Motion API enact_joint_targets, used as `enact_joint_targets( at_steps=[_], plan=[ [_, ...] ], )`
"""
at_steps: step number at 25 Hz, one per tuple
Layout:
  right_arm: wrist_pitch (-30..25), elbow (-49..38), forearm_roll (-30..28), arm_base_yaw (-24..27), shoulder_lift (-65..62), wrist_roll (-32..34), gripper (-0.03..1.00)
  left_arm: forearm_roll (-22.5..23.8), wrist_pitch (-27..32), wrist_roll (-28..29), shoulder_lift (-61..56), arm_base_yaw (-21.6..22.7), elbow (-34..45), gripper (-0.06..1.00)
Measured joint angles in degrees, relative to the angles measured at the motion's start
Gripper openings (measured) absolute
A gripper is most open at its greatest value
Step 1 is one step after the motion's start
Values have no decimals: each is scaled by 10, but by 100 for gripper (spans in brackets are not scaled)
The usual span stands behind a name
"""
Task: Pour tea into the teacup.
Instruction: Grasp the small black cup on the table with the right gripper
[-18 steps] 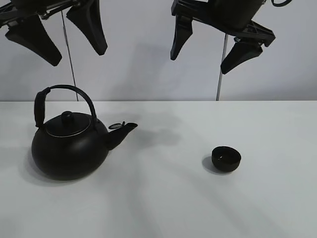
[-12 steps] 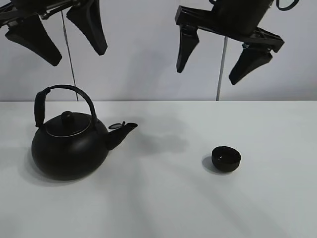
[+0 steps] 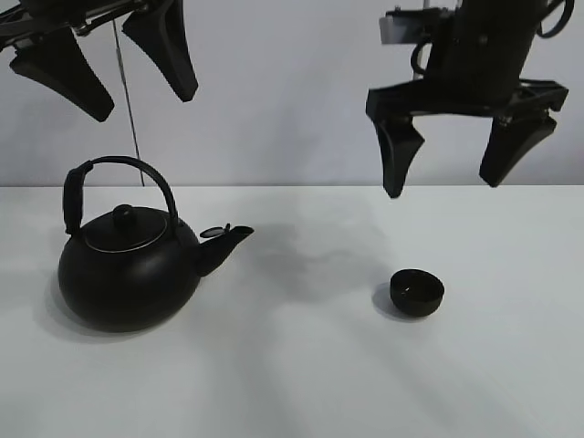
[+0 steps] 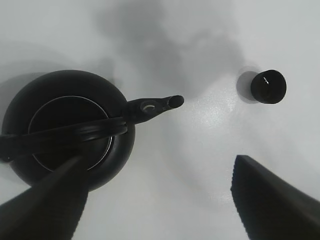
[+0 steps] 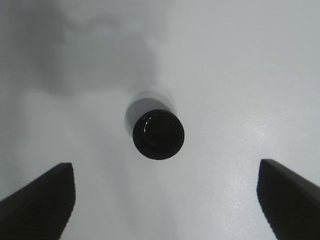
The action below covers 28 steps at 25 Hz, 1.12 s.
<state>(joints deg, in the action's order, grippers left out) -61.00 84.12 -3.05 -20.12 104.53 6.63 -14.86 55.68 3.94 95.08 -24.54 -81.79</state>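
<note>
A big round black kettle (image 3: 128,269) with an arched handle stands on the white table at the left, spout toward the right; the left wrist view shows it from above (image 4: 65,127). The small matte-black teacup (image 3: 417,292) sits at the right; it also shows in the left wrist view (image 4: 268,86) and the right wrist view (image 5: 158,134). My left gripper (image 3: 119,87) hangs open high above the kettle. My right gripper (image 3: 452,173) hangs open and empty above the teacup, well clear of it.
The white table (image 3: 292,383) meets a plain pale wall behind. Two thin poles (image 3: 128,100) stand at the back. Nothing else stands on the table.
My right gripper has moved down and to the right, now over the teacup. The left gripper, kettle and teacup have not moved.
</note>
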Motion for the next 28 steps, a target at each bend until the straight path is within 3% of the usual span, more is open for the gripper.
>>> enact_joint_targets(
  at_steps=[6,10,28],
  plan=[
    [117,-118,-13,0,14,-7,68,0,0,0,0,0,0,57],
    [173,-149,-16,0,15,-7,68,0,0,0,0,0,0,57],
    [226,-150,-38,-27,83,28,65,0,0,0,0,0,0,57]
  ],
)
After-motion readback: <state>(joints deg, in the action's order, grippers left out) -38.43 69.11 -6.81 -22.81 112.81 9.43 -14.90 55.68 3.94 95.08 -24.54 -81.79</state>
